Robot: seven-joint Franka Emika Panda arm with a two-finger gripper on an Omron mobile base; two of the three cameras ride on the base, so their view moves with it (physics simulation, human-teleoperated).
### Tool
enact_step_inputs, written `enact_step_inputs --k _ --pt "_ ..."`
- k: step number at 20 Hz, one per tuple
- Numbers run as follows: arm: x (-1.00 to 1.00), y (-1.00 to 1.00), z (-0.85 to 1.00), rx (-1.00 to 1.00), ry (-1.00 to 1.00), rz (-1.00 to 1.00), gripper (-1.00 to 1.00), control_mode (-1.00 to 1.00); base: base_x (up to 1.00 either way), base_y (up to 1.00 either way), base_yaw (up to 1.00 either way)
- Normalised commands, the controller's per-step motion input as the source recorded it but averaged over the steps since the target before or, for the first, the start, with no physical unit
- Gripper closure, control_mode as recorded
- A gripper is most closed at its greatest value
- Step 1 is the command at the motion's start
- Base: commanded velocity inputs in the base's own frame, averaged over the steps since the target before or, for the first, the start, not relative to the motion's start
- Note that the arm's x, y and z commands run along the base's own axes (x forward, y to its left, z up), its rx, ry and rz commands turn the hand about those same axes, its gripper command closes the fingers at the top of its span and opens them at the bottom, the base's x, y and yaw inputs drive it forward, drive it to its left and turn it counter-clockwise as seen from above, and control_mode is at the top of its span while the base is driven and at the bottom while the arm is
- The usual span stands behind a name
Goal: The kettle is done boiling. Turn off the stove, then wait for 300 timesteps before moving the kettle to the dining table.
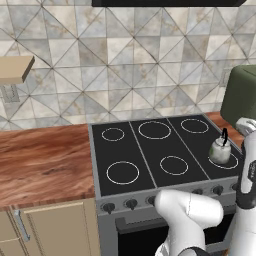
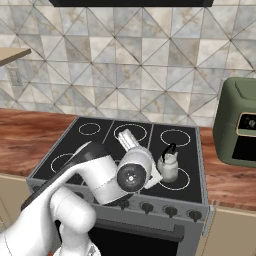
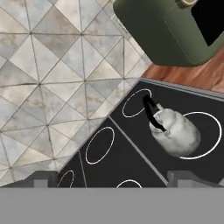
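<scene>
The wood bench (image 1: 45,160) ran along the tiled wall, with the stove (image 1: 150,150) set into it, black glass and white rings. A green appliance (image 2: 240,125) stood on the bench just right of the stove. The kettle (image 3: 175,131) sat upright on the front right ring, handle arched. The gripper (image 3: 111,178) hung above the cooktop, fingers wide apart, touching nothing.

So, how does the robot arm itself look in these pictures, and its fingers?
The arm has smooth, rounded white segments with dark grey or black joints, and a round dark cap with a small centre mark on one end. No cables are visible. In the hand view, the fingertips are small, blocky and dark grey.
</scene>
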Motion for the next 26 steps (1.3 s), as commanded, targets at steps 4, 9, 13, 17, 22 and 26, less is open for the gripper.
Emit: enact_step_inputs --k 4,9,13,17,22,26 --pt "0.12 0.18 0.22 -0.18 0.22 0.0 -1.0 -1.0 0.0 0.0 0.0" --pt "0.08 0.03 0.1 -0.16 0.19 0.0 -1.0 -1.0 0.0 0.0 0.0" --pt "0.09 -0.03 -0.21 -0.03 0.08 0.0 -1.0 -1.0 0.0 0.0 0.0" --pt "0.12 -0.03 -0.07 -0.04 0.07 0.0 -1.0 -1.0 0.0 0.0 0.0" --pt "0.19 -0.06 0.0 -0.02 0.1 0.0 -1.0 -1.0 0.0 0.0 0.0" --pt "0.12 -0.11 0.0 -0.01 0.1 0.0 -1.0 -1.0 0.0 0.0 0.0"
